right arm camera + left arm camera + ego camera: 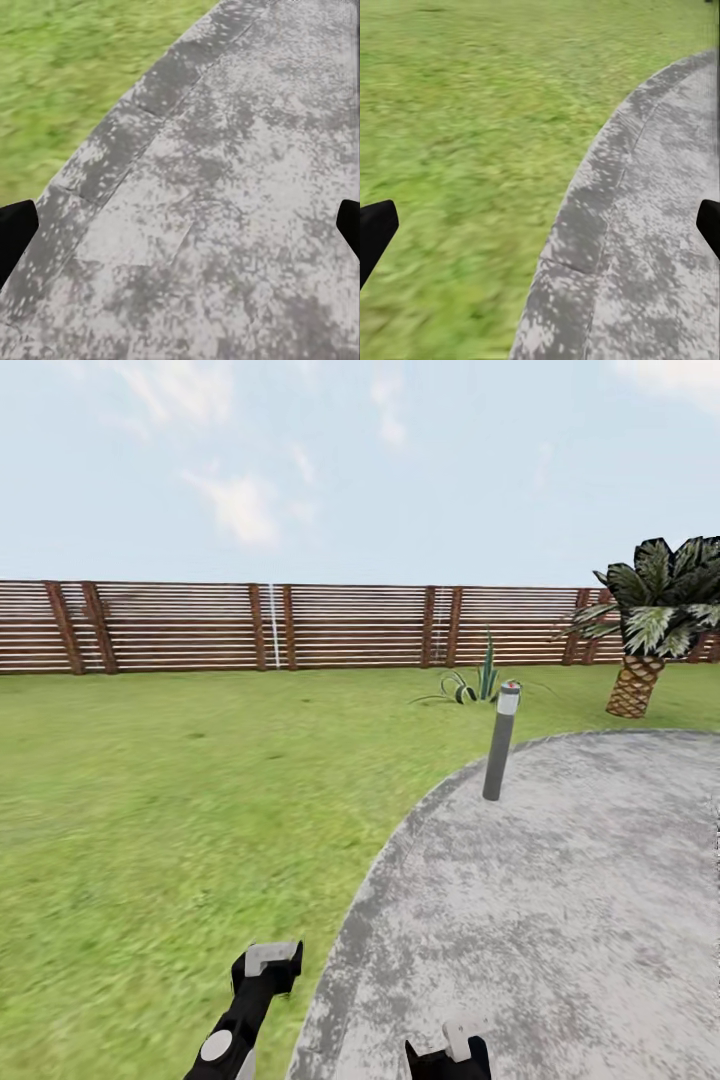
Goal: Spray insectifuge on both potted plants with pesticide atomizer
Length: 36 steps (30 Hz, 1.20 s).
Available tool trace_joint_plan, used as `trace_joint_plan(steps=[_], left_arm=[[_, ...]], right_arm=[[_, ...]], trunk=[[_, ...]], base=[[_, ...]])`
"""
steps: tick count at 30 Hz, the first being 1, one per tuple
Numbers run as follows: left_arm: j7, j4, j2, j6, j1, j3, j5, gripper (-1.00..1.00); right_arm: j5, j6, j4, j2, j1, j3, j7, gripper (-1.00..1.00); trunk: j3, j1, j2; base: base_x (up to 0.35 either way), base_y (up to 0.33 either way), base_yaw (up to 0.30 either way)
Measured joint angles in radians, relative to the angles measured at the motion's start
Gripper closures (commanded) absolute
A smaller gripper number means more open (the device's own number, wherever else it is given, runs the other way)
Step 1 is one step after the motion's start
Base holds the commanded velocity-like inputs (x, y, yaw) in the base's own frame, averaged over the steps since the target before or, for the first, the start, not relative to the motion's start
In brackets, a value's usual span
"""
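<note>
I am in the garden, at the seam between the green lawn (150, 810) and the round mottled-grey patio (570, 900). The pesticide atomizer and the potted plants are out of view. My left arm (262, 972) reaches forward low over the grass edge. Its gripper (540, 232) is open, with dark fingertips (375, 229) far apart and nothing between them, above the patio's curved rim (585, 217). My right arm (452, 1052) hangs over the paving. The right gripper (180, 232) is open too, empty, above the grey stone (225, 187).
A grey bollard lamp (499, 745) with a red-dotted top stands at the patio's far rim. Behind it grows a spiky unpotted plant (482, 682); a palm (650, 630) stands far right. A brown slatted fence (200, 625) closes the lawn's far side.
</note>
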Motion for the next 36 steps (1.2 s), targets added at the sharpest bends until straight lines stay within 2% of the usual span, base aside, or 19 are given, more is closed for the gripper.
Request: trace_joint_plan(steps=[9,21,25,30,31,34,36], left_arm=[[-0.001,0.001,0.0,-0.001,0.0,-0.001,0.0,-1.0],[0.0,0.0,-0.001,-0.002,0.0,-0.004,0.0,-1.0],[-0.001,0.0,-0.002,-0.002,0.0,-0.004,0.001,-1.0],[0.0,0.0,0.0,-0.001,0.0,-0.003,-0.001,-1.0],[0.0,0.0,0.0,0.0,0.0,-0.003,-0.001,-1.0],[0.001,0.001,0.0,0.0,0.0,-0.003,-0.002,-1.0],[0.001,0.001,0.0,0.0,0.003,-0.003,-0.001,-1.0]], right_arm=[[0.0,0.0,0.0,0.0,0.0,0.0,0.0,-1.0],[-0.001,0.0,0.002,-0.003,0.0,-0.009,0.003,-1.0],[-0.002,-0.001,0.008,-0.005,0.0,-0.028,0.0,-1.0],[-0.002,-0.005,0.154,-0.006,0.0,-0.043,-0.003,-1.0],[-0.002,-0.006,0.177,-0.006,0.0,-0.048,-0.003,-1.0],[-0.002,-0.011,0.283,-0.007,0.0,-0.11,-0.002,-1.0],[-0.001,-0.013,0.326,-0.007,0.0,-0.166,0.0,-1.0]], trunk=[[0.006,0.0,0.0],[0.014,0.001,0.0],[0.016,0.001,0.0],[0.02,0.001,0.0],[0.021,0.001,0.0],[0.023,0.001,0.0],[0.025,0.001,0.0]], base=[[0.271,0.192,-0.249],[0.021,0.011,-0.249],[0.0,0.0,-0.249],[0.0,0.0,-0.249],[0.0,0.0,-0.248],[0.0,0.0,-0.248],[0.0,0.0,-0.247]])
